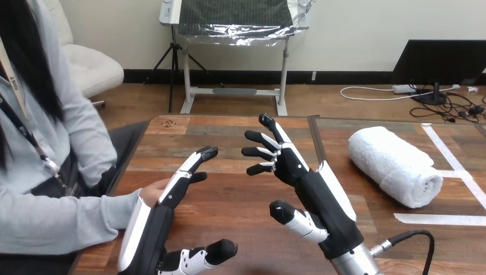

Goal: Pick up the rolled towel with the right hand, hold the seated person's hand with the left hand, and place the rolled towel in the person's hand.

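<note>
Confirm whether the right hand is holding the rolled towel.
No, the right hand hovers open, apart from the rolled towel lying on the table.

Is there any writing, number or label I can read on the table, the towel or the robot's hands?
Nothing here can be read.
On the wooden table: a small dark mark near the far edge, too small to read.
On the rolled towel: no label.
On the left robot hand and right robot hand: no lettering that shows.
On the white tape strips: blank.
</note>
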### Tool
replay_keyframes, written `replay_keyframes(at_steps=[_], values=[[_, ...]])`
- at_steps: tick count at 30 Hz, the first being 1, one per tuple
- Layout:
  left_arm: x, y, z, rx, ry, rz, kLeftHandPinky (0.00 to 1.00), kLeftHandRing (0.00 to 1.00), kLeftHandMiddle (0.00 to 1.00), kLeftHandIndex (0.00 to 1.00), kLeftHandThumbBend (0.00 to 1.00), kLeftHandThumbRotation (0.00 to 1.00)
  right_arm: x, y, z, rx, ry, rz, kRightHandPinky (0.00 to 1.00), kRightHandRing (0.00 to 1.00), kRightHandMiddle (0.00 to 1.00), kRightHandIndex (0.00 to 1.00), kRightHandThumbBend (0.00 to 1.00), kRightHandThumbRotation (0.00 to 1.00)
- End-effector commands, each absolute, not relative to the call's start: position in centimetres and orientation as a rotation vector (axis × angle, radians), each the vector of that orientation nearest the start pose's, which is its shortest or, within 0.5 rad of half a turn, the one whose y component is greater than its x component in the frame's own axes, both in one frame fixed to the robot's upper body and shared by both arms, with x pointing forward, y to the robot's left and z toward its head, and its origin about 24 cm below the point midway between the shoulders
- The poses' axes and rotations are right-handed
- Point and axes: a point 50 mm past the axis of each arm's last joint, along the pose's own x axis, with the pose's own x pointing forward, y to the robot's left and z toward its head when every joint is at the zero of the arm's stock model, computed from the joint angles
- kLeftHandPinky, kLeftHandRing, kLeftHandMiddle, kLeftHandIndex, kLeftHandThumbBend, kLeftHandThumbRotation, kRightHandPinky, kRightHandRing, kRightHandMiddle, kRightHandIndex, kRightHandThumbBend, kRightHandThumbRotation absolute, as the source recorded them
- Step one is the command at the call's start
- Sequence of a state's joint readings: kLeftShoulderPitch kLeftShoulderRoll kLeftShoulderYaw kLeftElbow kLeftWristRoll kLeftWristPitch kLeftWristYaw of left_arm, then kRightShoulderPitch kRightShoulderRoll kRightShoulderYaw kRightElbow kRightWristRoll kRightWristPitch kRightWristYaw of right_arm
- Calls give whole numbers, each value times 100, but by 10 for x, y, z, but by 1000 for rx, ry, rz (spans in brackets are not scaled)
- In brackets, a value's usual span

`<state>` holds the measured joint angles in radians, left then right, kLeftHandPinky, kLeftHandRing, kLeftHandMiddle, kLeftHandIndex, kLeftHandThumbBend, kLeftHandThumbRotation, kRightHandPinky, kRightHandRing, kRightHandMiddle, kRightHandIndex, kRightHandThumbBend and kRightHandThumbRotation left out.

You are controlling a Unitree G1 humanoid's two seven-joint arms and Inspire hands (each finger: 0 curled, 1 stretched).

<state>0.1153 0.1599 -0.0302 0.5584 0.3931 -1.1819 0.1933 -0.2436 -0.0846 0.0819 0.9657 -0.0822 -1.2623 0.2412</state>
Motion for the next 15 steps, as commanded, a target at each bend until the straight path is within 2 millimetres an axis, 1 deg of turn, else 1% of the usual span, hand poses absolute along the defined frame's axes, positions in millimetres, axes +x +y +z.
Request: replay_keyframes(at_steps=[1,15], values=[[192,156,13,332,-590,-183,80,91,91,88,100,80,251,-123,22,-182,-596,449,69,83,92,100,84,88],[191,156,13,326,-591,-180,80,91,91,88,100,80,250,-123,23,-182,-602,445,70,84,92,100,85,87]])
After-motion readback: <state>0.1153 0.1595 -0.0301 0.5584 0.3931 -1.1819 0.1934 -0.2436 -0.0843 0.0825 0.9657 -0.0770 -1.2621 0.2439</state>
